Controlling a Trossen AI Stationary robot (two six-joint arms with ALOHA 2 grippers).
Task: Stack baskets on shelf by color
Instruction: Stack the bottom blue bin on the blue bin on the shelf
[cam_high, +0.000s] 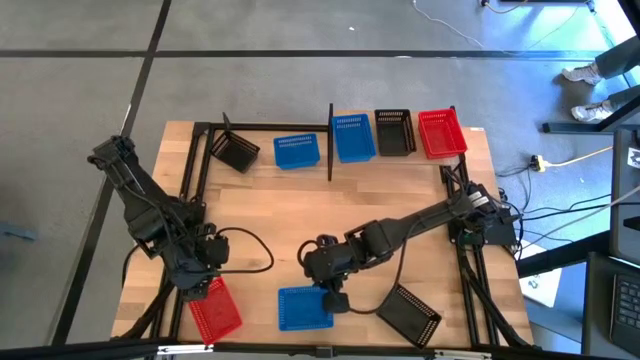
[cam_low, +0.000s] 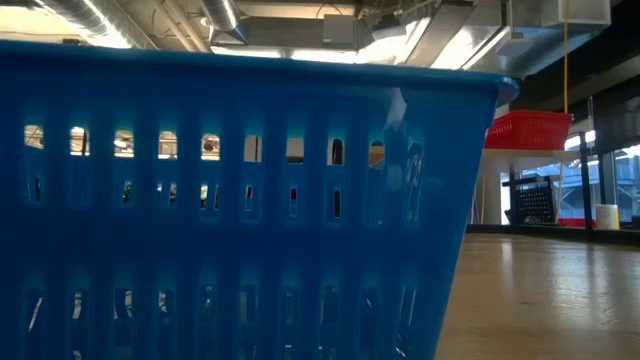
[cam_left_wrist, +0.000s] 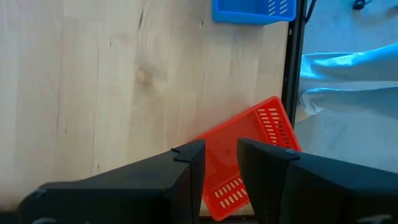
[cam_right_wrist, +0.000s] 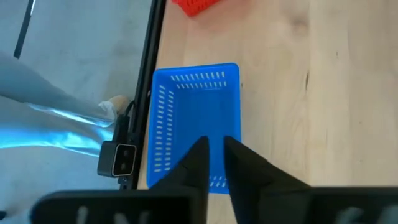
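No writing shows on any basket. The right gripper (cam_right_wrist: 215, 163), fingers a little apart, hangs over a blue basket (cam_right_wrist: 198, 118) at 6 o'clock on the tabletop (cam_high: 300, 210). The left gripper (cam_left_wrist: 221, 163), perhaps empty, gapes above a red basket (cam_left_wrist: 249, 155) at 7 o'clock.

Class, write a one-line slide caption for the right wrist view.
Right gripper poised over the upright blue basket near the table's edge.

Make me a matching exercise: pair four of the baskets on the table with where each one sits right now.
Things:
1. blue perforated plastic basket
2. red perforated plastic basket
3. black mesh plastic basket
4. second red basket

Places:
A. table's far right end
B. under the right end effector
C. near right edge
D. under the left end effector

Pairs: 1-B, 2-D, 3-C, 4-A
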